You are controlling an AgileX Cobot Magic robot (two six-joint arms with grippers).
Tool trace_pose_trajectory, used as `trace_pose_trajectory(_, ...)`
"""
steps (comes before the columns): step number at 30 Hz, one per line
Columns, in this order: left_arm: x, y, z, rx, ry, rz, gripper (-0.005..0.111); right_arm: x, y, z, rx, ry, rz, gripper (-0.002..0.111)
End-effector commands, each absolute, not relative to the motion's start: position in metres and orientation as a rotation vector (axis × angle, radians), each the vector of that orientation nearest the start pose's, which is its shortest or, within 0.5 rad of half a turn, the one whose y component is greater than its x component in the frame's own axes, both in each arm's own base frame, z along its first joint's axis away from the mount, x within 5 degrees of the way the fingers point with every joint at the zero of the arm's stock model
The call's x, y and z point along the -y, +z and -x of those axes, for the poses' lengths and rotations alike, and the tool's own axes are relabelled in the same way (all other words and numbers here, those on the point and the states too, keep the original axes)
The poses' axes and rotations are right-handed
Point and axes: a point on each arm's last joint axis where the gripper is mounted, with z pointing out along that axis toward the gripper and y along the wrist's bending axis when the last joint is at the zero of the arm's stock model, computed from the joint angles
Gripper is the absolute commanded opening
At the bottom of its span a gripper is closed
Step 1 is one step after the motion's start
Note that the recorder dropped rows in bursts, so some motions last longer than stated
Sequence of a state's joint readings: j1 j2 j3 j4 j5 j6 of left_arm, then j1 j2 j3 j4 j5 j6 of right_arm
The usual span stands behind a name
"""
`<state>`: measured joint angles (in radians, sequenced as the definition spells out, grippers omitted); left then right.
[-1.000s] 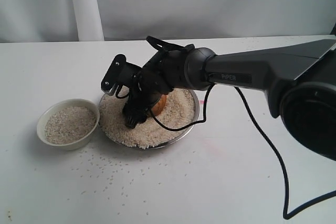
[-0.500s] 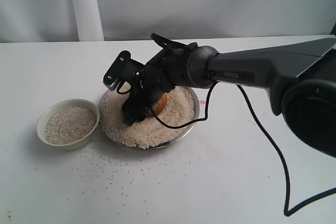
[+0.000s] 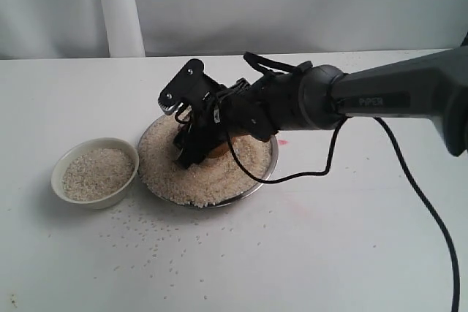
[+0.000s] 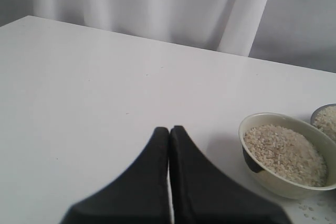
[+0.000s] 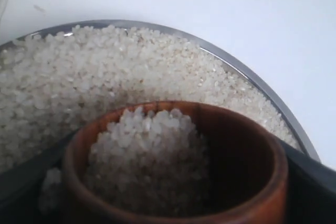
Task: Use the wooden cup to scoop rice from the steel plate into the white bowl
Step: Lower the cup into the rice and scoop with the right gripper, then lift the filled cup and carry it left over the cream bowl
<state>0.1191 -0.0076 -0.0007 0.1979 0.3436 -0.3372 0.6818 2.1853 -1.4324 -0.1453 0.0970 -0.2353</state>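
Note:
The steel plate (image 3: pixel 268 171) holds a wide heap of rice (image 3: pixel 191 182). My right gripper (image 3: pixel 191 148) is shut on the wooden cup (image 3: pixel 219 149), which sits low in that heap. In the right wrist view the cup (image 5: pixel 173 214) is partly filled with rice (image 5: pixel 147 150), with the plate's rim (image 5: pixel 252 77) behind it and a dark finger (image 5: pixel 311 182) at the cup's side. The white bowl (image 3: pixel 60 177), with rice in it, stands to the left of the plate. My left gripper (image 4: pixel 169 129) is shut and empty over bare table, beside the bowl (image 4: pixel 273 182).
Loose grains (image 3: pixel 157 242) lie scattered on the white table in front of the bowl and plate. A black cable (image 3: pixel 417 202) trails from the right arm across the table. A white post (image 3: pixel 117 9) and curtain stand at the back.
My right arm has swung and its wrist has turned. The gripper and cup have shifted slightly within the plate. The bowl and plate have stayed put.

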Motion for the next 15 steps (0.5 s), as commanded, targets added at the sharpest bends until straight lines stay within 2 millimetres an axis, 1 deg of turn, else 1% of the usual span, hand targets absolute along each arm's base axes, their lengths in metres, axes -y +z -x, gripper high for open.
trace_pose_trajectory(1, -0.012, 0.183, -0.053, -1.790, 0.030, 0.293, 0.000, -0.291, 0.132, -0.361, -1.958, 0.192, 1.091, 0.000)
trace_pose_trajectory(6, -0.012, 0.183, -0.053, -1.790, 0.030, 0.293, 0.000, -0.288, 0.127, -0.355, -1.907, 0.247, 1.022, 0.000)
trace_pose_trajectory(9, -0.012, 0.183, -0.053, -1.790, 0.030, 0.293, 0.000, -0.286, 0.128, -0.352, -1.878, 0.272, 0.991, 0.000)
trace_pose_trajectory(13, -0.012, 0.183, -0.053, -1.790, 0.030, 0.293, 0.000, -0.285, 0.137, -0.349, -1.859, 0.269, 0.998, 0.000)
trace_pose_trajectory(15, -0.012, 0.183, -0.053, -1.790, 0.030, 0.293, 0.000, -0.284, 0.147, -0.348, -1.836, 0.260, 1.015, 0.000)
